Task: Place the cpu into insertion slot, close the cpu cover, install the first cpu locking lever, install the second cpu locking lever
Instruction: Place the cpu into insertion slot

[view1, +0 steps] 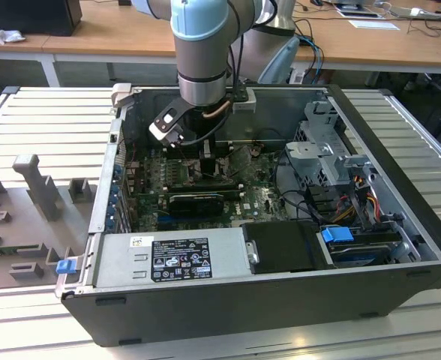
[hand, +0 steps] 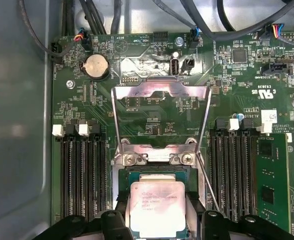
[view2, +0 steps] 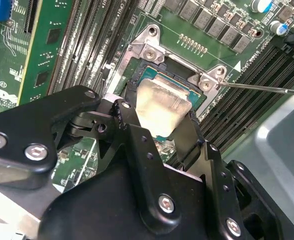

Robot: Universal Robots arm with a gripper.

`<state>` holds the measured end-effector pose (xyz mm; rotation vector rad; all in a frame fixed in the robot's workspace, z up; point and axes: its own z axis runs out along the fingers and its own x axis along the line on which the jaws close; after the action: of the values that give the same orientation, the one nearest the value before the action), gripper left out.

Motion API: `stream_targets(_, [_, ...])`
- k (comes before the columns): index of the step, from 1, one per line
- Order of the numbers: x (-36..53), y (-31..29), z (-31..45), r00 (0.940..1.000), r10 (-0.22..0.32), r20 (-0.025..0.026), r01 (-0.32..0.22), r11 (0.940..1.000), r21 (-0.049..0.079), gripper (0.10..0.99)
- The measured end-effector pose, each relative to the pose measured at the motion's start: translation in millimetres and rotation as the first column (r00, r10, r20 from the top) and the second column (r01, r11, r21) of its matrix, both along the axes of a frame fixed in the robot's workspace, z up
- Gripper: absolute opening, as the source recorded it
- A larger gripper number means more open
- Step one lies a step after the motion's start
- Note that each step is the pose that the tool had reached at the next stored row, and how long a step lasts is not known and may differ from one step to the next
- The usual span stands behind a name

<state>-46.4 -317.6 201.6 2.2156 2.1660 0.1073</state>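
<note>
Both edges of the cpu [hand: 157,202] sit clamped in the pincer [hand: 158,217], squaring it to the insertion slot [view2: 177,66]; the cpu cover [hand: 159,92] stands open to admit it.

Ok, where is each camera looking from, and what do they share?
Exterior view: off the arm, above the open case, looking down into it; the arm reaches in.
First wrist view: on the wrist, facing the board square-on; the hand grips the cpu, cover open beyond.
Second wrist view: on the wrist, looking obliquely over the hand's black body.
Shared: both wrist views show the gripped cpu.
</note>
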Motion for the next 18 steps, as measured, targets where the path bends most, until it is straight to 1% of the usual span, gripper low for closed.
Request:
stream_targets(4, [0.0,0.1,-0.2,1.0,0.0,0.0001,0.0,1.0,0.0,0.533])
stream_targets(5, [0.0,0.1,-0.3,1.0,0.0,0.0001,0.0,1.0,0.0,0.545])
stream_targets(6, [0.0,0.0,-0.3,1.0,0.0,0.0001,0.0,1.0,0.0,0.608])
stream_targets(10, [0.1,0.1,0.8,1.0,0.0,0.0003,0.0,1.0,0.001,0.608])
stream_targets(16, [0.0,-0.3,-0.5,1.0,0.0,0.0,0.0,1.0,-0.001,0.608])
stream_targets(18, [0.0,-0.3,-0.4,1.0,0.004,0.0001,-0.004,1.0,-0.001,0.592])
